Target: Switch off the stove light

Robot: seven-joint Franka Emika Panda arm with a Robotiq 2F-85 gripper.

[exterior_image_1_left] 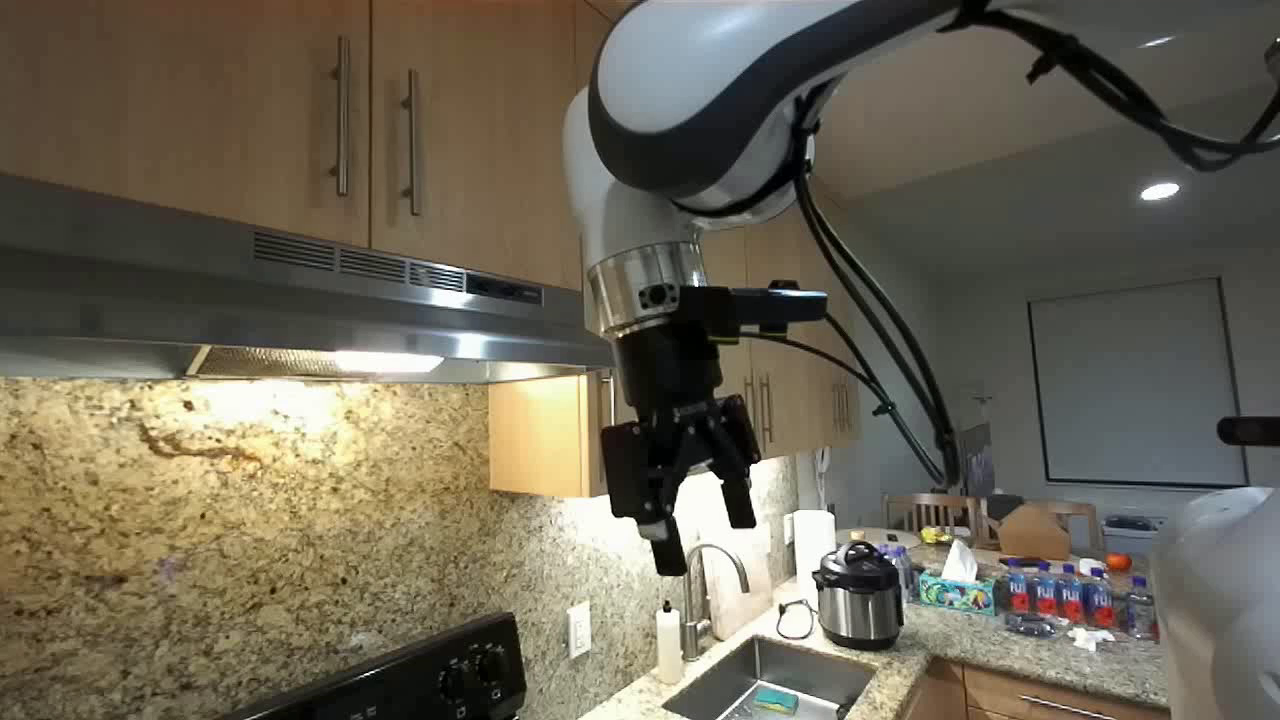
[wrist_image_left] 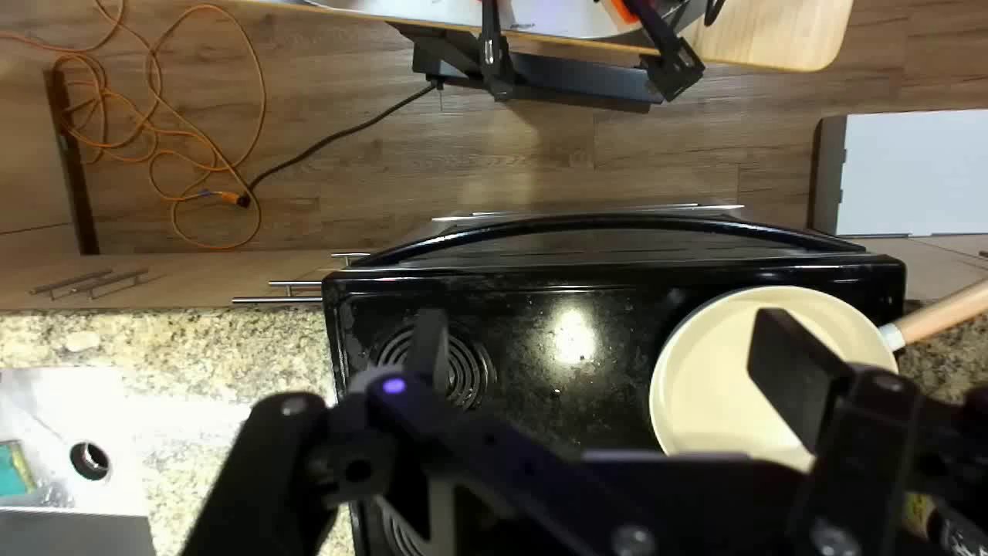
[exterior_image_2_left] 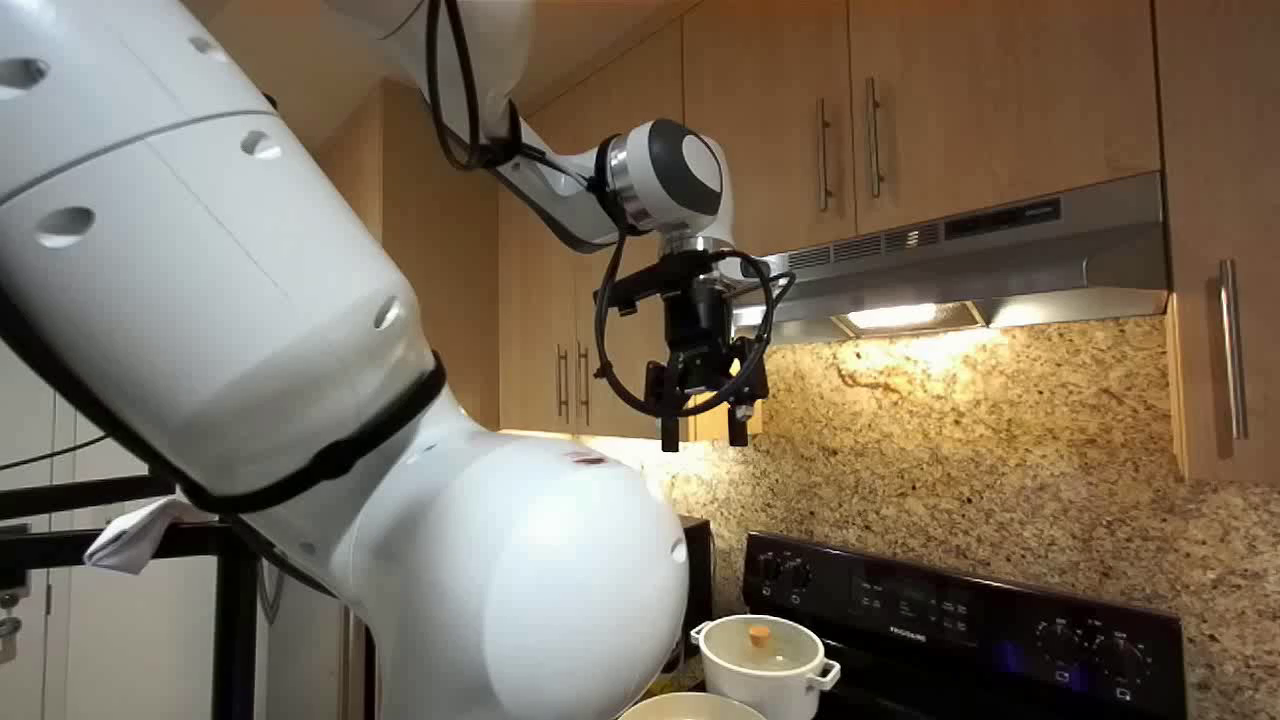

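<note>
Stove light [exterior_image_1_left: 390, 363]: here's one, glowing under the one hood [exterior_image_1_left: 330, 312] in both exterior views!
Gripper [exterior_image_2_left: 704, 437]: one, and we see its two fingers [exterior_image_2_left: 738, 432] standing wide apart.
Pan [wrist_image_left: 718, 386]: we count one, on the stove [wrist_image_left: 587, 409].
Sponge [exterior_image_1_left: 776, 700]: one, in the sink [exterior_image_1_left: 810, 672].

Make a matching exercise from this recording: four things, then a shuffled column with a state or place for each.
1. Stove light
2. End effector
3. Teal-and-yellow sponge
4. Wooden-handled cream pan

A. in the sink
B. open, gripping nothing
C. on the black stovetop
D. lit

Right pairs: 1-D; 2-B; 3-A; 4-C
</note>
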